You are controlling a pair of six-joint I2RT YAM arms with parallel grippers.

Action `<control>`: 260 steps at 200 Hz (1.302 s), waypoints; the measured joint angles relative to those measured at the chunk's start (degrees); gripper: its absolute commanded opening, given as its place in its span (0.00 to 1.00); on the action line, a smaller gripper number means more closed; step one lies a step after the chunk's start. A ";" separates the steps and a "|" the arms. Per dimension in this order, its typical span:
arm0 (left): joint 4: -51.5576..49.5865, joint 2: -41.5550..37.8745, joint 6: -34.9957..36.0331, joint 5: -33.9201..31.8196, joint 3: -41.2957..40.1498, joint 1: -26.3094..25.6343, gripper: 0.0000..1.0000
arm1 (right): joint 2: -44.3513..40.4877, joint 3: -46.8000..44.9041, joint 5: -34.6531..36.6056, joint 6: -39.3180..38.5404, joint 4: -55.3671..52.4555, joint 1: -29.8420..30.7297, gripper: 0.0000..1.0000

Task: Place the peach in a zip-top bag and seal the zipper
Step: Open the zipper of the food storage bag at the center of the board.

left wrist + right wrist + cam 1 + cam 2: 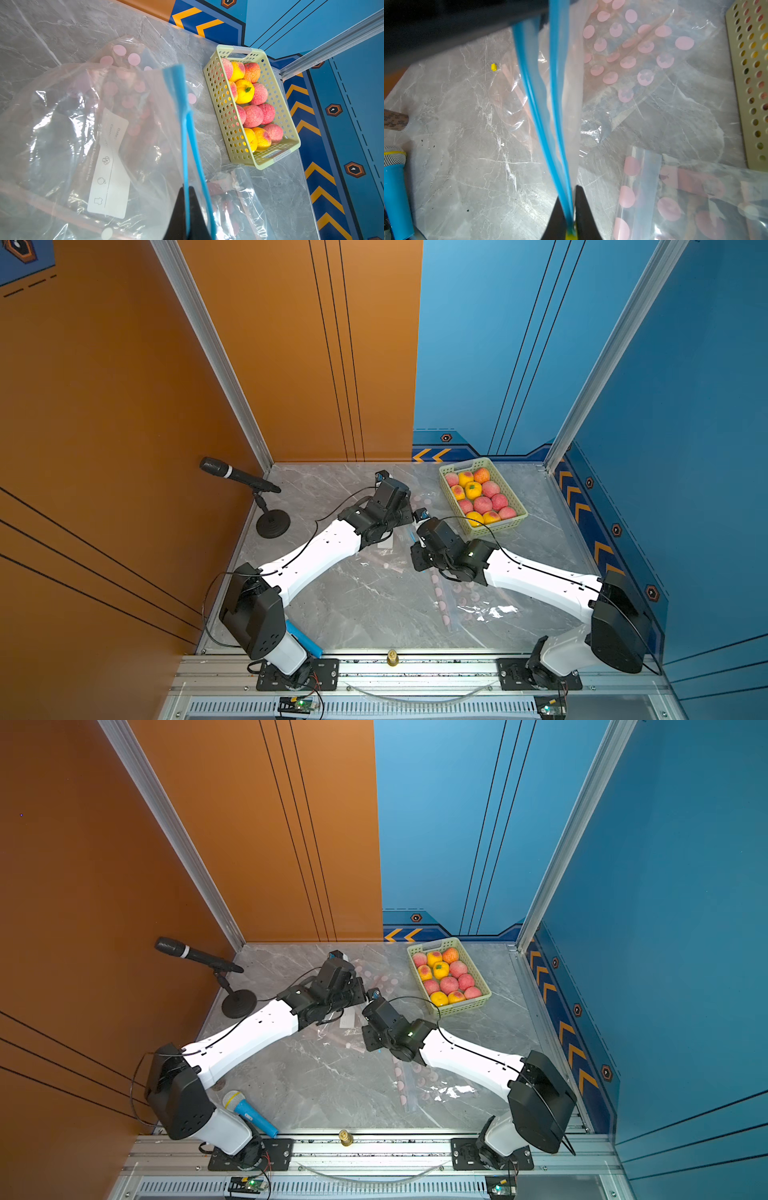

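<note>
Right claw point(569, 193) clamped on blue zipper point(558, 83) of clear zip-top bag point(62, 135), left claw point(187, 190) clamped likewise; peaches point(253, 118) in green basket point(226, 116) near far right corner of table point(374, 605).

A pale green perforated plastic basket point(498, 527) sat far right on the grey marble tabletop point(374, 614), with pink and yellow peaches point(482, 504) inside it. A black stand microphone point(232, 473) stood far left, and a blue toy microphone point(249, 1112) lay near left. Mid-table, a clear blue-zippered zip-top bag point(62, 135) hung between the left gripper point(187, 188) and the right gripper point(569, 193). A pink-dotted clear bag point(465, 605) lay near right.
</note>
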 measured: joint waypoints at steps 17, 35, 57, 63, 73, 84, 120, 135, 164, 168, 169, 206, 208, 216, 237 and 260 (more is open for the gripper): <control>0.00 0.00 -0.04 0.44 0.00 0.59 0.00 | -0.02 0.00 -0.17 0.02 0.46 0.00 0.04; -0.04 0.00 -0.04 0.87 0.00 1.49 0.00 | -0.02 -0.04 -0.74 0.04 1.46 -0.11 0.03; -0.35 0.00 -0.04 1.38 0.00 2.60 0.00 | -0.39 -0.70 -1.29 0.07 3.34 -0.35 0.03; -0.50 -0.02 -0.04 1.51 0.00 2.80 0.00 | -0.55 -0.92 -1.49 0.09 3.76 -0.50 0.03; -0.68 -0.02 -0.04 1.88 0.00 3.15 0.00 | -0.87 -1.31 -1.75 0.11 4.35 -0.68 0.03; -1.01 -0.11 -0.04 2.16 0.00 3.45 0.00 | -1.20 -1.66 -2.27 0.22 4.98 -0.85 0.03; -1.46 -0.57 -0.04 3.04 0.00 4.13 0.00 | -1.38 -2.23 -3.26 0.26 6.36 -0.92 0.04; -1.60 -0.57 -0.02 3.37 0.00 4.24 0.00 | -1.38 -2.27 -3.69 0.24 6.34 -0.92 0.04; -1.73 -0.57 -0.02 3.52 0.00 4.26 0.00 | -1.38 -2.29 -4.48 0.22 6.29 -0.96 0.03; -1.73 -0.57 -0.02 3.52 0.00 4.26 0.00 | -1.38 -2.29 -4.55 0.22 6.29 -0.96 0.04; -1.73 -0.57 -0.02 3.52 0.00 4.26 0.00 | -1.38 -2.32 -4.57 0.22 6.29 -0.96 0.04; -1.79 -0.57 0.00 3.96 0.00 4.48 0.00 | -1.38 -2.45 -5.77 0.02 6.34 -1.07 0.04; -1.81 -0.57 0.00 3.98 0.00 4.50 0.00 | -1.38 -2.45 -5.79 0.02 6.34 -1.09 0.04; -1.81 -0.57 0.00 4.15 0.00 4.57 0.00 | -1.38 -2.54 -6.01 0.00 6.34 -1.27 0.04; -1.84 -0.57 0.00 4.59 0.00 4.59 0.00 | -1.51 -3.02 -6.29 -0.02 6.38 -1.44 0.04; -2.21 -0.57 0.02 5.09 0.00 4.70 0.00 | -2.47 -3.93 -7.15 -0.09 6.91 -1.73 0.04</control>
